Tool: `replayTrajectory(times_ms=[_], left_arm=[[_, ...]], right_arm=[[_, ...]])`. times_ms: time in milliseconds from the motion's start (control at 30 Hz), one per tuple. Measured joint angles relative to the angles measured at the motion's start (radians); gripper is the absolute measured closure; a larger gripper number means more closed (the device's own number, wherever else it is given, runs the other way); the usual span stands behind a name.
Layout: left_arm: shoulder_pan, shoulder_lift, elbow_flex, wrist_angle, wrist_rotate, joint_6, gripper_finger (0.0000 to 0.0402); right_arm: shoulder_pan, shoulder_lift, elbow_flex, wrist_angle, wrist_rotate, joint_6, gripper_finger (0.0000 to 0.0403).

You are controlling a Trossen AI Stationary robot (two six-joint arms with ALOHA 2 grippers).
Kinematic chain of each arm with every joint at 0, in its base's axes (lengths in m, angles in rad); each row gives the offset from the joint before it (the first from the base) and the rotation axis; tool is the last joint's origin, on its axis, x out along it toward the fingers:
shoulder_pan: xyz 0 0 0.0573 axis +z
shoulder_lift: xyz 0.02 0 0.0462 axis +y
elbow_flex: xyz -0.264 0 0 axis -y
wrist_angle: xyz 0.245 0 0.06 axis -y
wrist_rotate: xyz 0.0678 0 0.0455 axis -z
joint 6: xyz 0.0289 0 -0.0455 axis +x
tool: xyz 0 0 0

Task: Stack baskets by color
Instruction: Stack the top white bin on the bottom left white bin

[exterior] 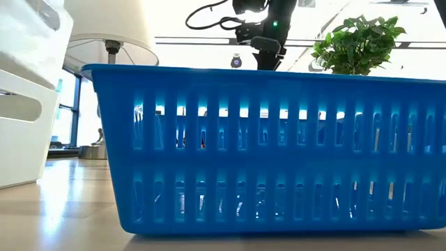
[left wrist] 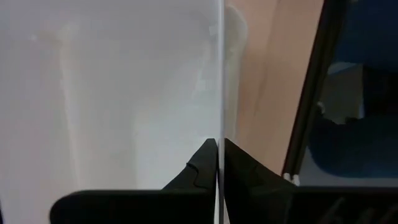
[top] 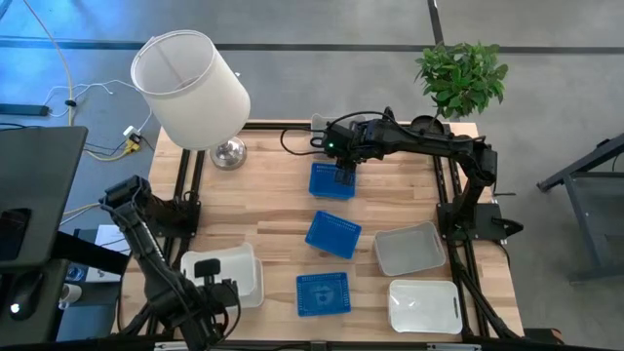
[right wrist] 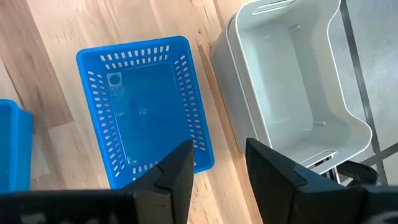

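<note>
Three blue baskets lie down the table's middle: a far one (top: 331, 183), a turned one (top: 333, 234) and a near one (top: 323, 292) that fills the low view (exterior: 265, 146). My left gripper (top: 210, 283) is shut on a white basket (top: 232, 273) at the near left. In the low view a tilted white wall (exterior: 35, 35) shows above another white wall with a handle slot (exterior: 17, 139). My right gripper (top: 341, 168) hangs open over the far blue basket, holding nothing. Its wrist view (right wrist: 217, 155) looks down on a blue basket (right wrist: 146, 106) beside stacked grey ones (right wrist: 292, 81). My left gripper pinches the white basket's thin side wall at its rim (left wrist: 219, 106), with one finger inside the basket and one outside. The fingers (left wrist: 202, 168) come from above, pointing down. Whether the basket rests on anything below, I cannot tell.
A lamp with a large white lampshade (top: 190, 88) and a metal foot (top: 229, 154) stands at the far left. A potted plant (top: 460, 76) stands at the far right. A grey basket and a white one (top: 409, 249) (top: 424, 304) lie at the near right. Black rails (top: 450, 195) run along both sides.
</note>
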Motion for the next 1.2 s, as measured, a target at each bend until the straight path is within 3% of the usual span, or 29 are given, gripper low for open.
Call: replayTrajectory(times_ms=[867,1200], left_arm=[[0.005,0.114,0.000,0.061,0.020,0.025,0.0401],[0.011,0.119,0.000,0.063,0.006,0.026,0.0348]], right_arm=[[0.000,0.000,0.000,-0.007,-0.005,0.003,0.0272],[0.000,0.000,0.000,-0.007,-0.014,0.003,0.0272]])
